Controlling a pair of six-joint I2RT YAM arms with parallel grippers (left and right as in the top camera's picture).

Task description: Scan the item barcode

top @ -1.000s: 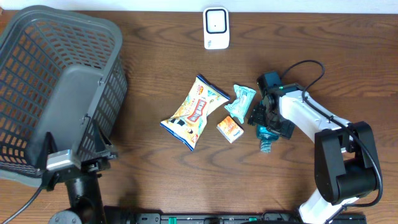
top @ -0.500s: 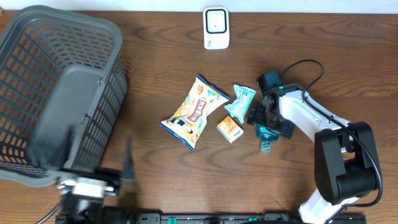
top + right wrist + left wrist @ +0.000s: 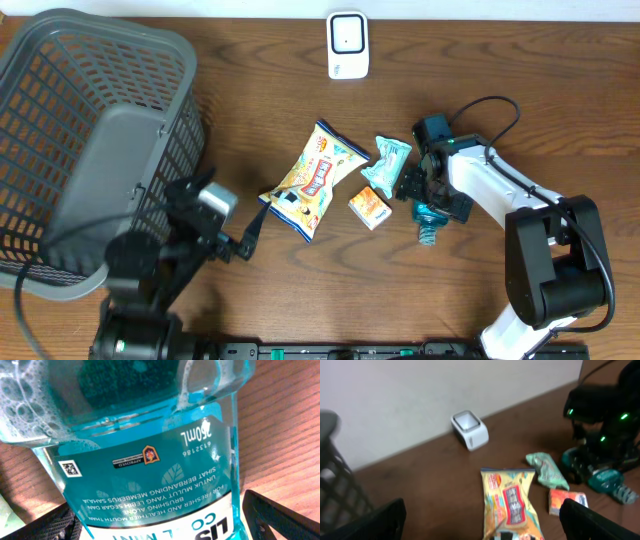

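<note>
I see the mouthwash bottle (image 3: 150, 460) lying on the surface (image 3: 560, 80), at about 3 o'clock from the middle in the overhead view; the right gripper (image 3: 428, 200) sits over it with its jaws spread wide, one finger on each side of the bottle; in the right wrist view bare wood shows between the bottle and the finger (image 3: 280, 520) at 4 o'clock, so I read no squeeze on it; the teal label faces that camera with its print upside down, a small square code (image 3: 69, 468) at 9 o'clock and foam bubbles near 11 o'clock. The white scanner (image 3: 348, 45) stands at 12 o'clock on the surface, well apart from the bottle. Between the arms lie a snack bag (image 3: 312, 180), a teal packet (image 3: 386, 165) at its 2 o'clock and an orange box (image 3: 370, 208) at its 4 o'clock; the box is just beside the bottle. My left gripper (image 3: 248, 232) hovers near the bag's 8 o'clock corner, jaws wide and holding nothing; its camera looks over the bag toward the scanner. The grey basket (image 3: 60, 100) fills the 9 o'clock side.
</note>
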